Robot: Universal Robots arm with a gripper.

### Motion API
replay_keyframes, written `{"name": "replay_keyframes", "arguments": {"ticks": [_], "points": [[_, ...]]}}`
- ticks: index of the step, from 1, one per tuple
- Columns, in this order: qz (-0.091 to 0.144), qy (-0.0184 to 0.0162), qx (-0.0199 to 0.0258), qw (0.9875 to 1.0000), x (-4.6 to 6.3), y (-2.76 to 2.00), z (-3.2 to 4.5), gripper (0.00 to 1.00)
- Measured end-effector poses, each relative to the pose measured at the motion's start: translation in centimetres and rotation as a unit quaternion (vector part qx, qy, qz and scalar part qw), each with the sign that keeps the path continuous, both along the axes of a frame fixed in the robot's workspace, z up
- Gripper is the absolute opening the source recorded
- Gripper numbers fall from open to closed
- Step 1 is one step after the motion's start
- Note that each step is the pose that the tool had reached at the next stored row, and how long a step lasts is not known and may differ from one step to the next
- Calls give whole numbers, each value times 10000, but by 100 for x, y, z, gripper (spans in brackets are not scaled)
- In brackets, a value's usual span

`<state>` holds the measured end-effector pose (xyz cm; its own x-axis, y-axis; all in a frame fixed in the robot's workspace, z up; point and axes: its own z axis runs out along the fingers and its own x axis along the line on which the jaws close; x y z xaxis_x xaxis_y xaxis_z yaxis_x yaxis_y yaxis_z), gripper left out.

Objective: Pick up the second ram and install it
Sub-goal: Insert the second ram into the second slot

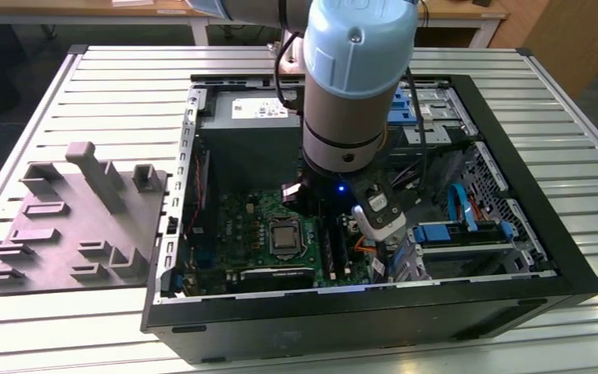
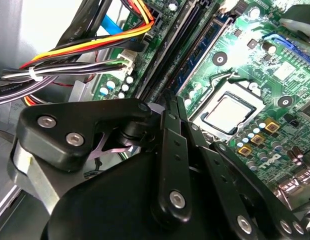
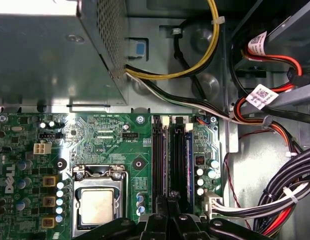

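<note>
Your gripper [image 3: 170,202] sits closed over the memory slots [image 3: 158,160]. The second ram [image 3: 188,160] stands seated in its slot, long axis running toward the power supply [image 3: 50,55].

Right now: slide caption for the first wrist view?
Gripper poised over black memory slots beside the CPU socket on the motherboard.

In the exterior view, the arm [image 1: 346,86] rises out of the frame's top edge and hides the middle of the open computer case [image 1: 548,234]. In both wrist views, the gripper [image 2: 172,112] linkage covers the lower frame, hiding the memory slots' [image 3: 167,160] near ends. Whether its fingertips grip anything cannot be told.
</note>
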<state>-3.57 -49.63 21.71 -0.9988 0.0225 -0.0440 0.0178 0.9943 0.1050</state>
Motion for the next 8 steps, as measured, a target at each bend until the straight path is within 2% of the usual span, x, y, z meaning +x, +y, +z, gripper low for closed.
{"name": "replay_keyframes", "arguments": {"ticks": [8], "points": [[0,-1,2,10000,0,0,-16,11]]}}
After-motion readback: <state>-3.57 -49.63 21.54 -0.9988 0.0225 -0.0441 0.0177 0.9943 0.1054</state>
